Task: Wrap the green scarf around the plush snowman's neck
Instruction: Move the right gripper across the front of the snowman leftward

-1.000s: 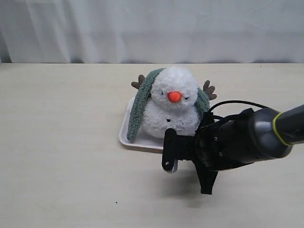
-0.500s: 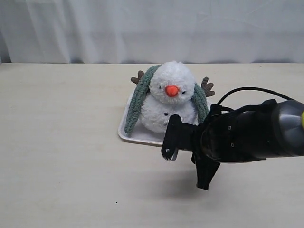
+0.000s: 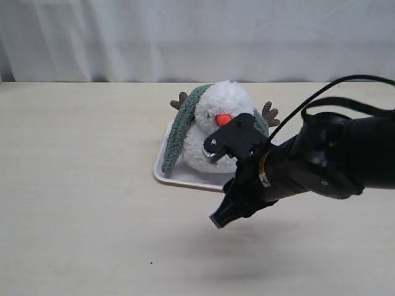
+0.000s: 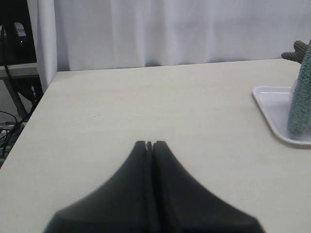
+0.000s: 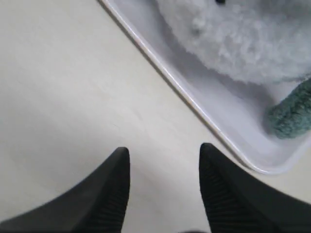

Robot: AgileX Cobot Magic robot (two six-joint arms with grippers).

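Note:
The plush snowman (image 3: 223, 110) stands upright on a white tray (image 3: 176, 176). The green scarf (image 3: 178, 137) lies over the back of its head, not round the neck. One end hangs down the left side to the tray and the other shows by the right twig arm. My right gripper (image 3: 217, 182) hovers open and empty in front of the snowman's lower body, hiding it. In the right wrist view the right gripper (image 5: 165, 151) is over bare table short of the tray rim (image 5: 194, 104), with the snowman's body (image 5: 243, 43) and a scarf end (image 5: 289, 115) beyond. My left gripper (image 4: 149, 143) is shut and empty, far from the tray (image 4: 272, 104).
A white curtain (image 3: 197, 37) hangs behind the table's far edge. In the left wrist view the table's side edge (image 4: 34, 109) borders a gap with a dark stand and cables. The left arm is out of the exterior view.
My right arm has lifted and turned, bringing its open gripper up in front of the snowman. The snowman has shifted slightly on the tray. The scarf still hangs as before.

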